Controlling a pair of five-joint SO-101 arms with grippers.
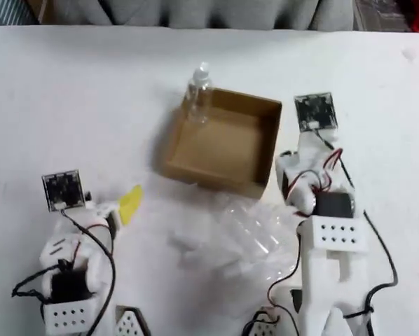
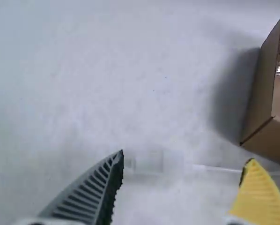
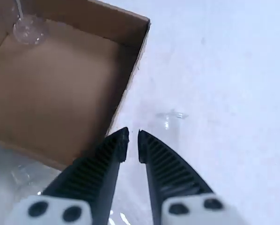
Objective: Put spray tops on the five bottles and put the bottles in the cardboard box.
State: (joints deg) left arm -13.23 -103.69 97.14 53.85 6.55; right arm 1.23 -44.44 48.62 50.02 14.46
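The cardboard box (image 1: pixel 269 150) stands open in the middle of the table. One clear bottle (image 1: pixel 197 94) with a spray top stands upright in its far left corner, also seen in the right wrist view (image 3: pixel 30 29). My left gripper (image 2: pixel 184 161) is open low over the table, left of the box. A clear spray top (image 2: pixel 151 161) with its thin tube lies between the grey and yellow fingers (image 2: pixel 252 187). My right gripper (image 3: pixel 132 138) is slightly open with nothing visible in it, just off the box's right wall (image 3: pixel 130 84). A small clear piece (image 3: pixel 171 117) lies beyond its tips.
A heap of clear bottles (image 1: pixel 248 234) in crinkled plastic lies in front of the box, between the two arms. The right arm's body (image 1: pixel 328 231) stands beside that heap. The white table (image 1: pixel 76 105) stretches bare to the left and behind the box.
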